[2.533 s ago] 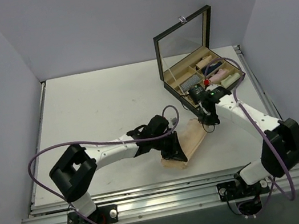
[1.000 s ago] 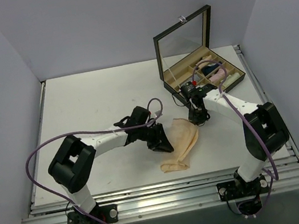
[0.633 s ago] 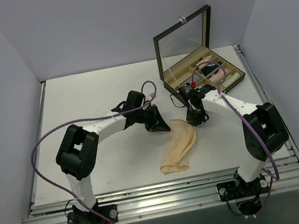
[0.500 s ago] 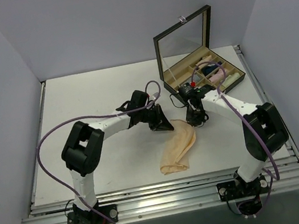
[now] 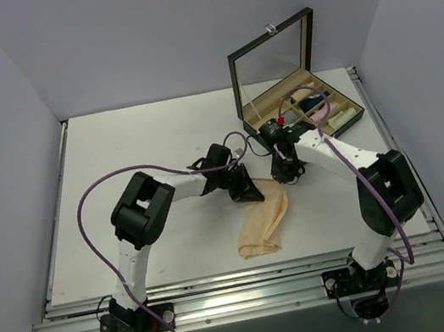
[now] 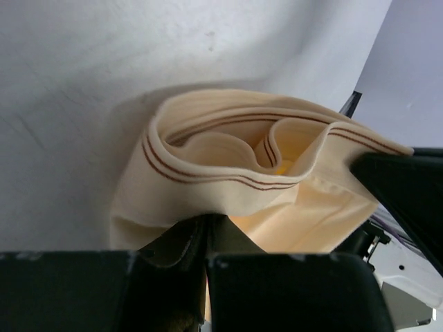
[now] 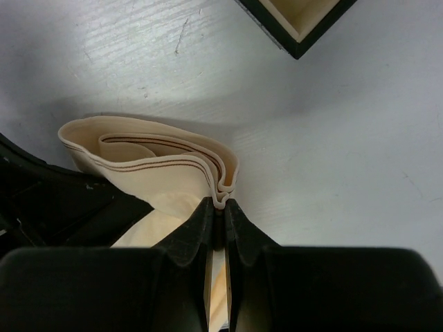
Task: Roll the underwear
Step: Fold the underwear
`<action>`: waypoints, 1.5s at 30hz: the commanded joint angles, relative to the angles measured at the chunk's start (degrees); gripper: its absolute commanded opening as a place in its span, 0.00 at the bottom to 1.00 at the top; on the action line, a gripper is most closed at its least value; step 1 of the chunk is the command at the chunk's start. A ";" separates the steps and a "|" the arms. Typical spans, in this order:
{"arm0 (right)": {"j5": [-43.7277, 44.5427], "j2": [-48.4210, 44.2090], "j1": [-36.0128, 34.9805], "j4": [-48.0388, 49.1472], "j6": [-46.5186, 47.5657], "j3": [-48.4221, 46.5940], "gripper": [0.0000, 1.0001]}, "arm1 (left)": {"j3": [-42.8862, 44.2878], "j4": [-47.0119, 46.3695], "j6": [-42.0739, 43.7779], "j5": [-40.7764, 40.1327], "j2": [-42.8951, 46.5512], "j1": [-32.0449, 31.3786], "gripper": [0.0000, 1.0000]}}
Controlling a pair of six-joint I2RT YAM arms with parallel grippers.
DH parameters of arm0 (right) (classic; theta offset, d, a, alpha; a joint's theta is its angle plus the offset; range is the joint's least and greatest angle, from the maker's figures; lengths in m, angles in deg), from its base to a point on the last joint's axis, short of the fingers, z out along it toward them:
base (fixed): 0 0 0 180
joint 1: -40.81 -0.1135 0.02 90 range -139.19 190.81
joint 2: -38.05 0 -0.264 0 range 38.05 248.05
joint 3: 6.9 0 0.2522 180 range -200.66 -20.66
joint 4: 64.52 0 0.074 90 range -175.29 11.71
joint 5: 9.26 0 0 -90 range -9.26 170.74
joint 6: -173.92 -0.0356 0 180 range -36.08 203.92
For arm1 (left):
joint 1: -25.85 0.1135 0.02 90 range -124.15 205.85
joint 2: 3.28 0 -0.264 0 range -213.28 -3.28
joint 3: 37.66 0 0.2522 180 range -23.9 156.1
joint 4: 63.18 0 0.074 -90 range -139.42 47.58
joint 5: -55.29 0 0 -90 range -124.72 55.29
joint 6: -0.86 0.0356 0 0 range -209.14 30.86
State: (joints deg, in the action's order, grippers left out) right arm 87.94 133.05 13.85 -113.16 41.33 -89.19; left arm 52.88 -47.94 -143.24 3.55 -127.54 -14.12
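The underwear is a pale peach-beige cloth with thin brown stripes along its band, lying on the table as a long folded strip. Its far end is held by my right gripper. My left gripper is shut and empty, against the left side of that end, the cloth bulging in loose folds above its jaws. My right gripper is shut on the right corner, where the layered striped band is pinched between its fingers. The two grippers stand close together.
A black box with an open glass lid stands just behind the right gripper, its compartments holding several cloth rolls. Its corner shows in the right wrist view. White walls enclose the table.
The left gripper has moved back to the cloth's far end and rests against it. The right gripper kept its hold and drew slightly left, toward the left gripper.
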 commanded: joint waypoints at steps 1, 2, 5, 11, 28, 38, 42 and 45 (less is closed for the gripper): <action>0.71 1.59 -0.90 -2.48 0.22 -2.30 0.00 | 1.28 -5.43 -1.70 -1.52 -1.94 -0.03 0.06; 0.45 1.76 -1.51 -2.13 0.49 -2.57 0.00 | 1.10 -5.78 -1.88 -1.61 -2.20 -0.02 0.06; 0.18 3.52 -2.92 -1.78 1.02 -4.32 0.00 | 1.01 -5.70 -1.79 -2.31 -2.91 -0.11 0.06; 1.06 4.75 -4.33 -0.46 -0.04 -5.47 0.00 | 0.75 -4.73 -1.79 -2.49 -1.95 -0.02 0.06; 1.76 4.75 -4.06 0.42 -0.39 -4.42 0.00 | 5.84 13.90 4.98 -6.44 8.87 1.64 0.08; 1.32 5.72 -4.15 0.51 0.75 -5.29 0.00 | 9.97 10.92 2.87 -7.32 1.94 1.91 0.07; 1.32 6.60 -4.24 0.33 1.02 -6.26 0.00 | 9.80 10.30 2.78 -8.37 -0.27 2.00 0.07; 1.32 7.48 -4.24 0.24 1.28 -7.67 0.00 | 9.54 9.16 2.34 -8.38 -2.03 1.91 0.07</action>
State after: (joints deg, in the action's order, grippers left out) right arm 87.94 139.54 9.63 -111.45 42.03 -94.09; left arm 60.96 -37.10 -140.75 -3.82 -127.98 -12.39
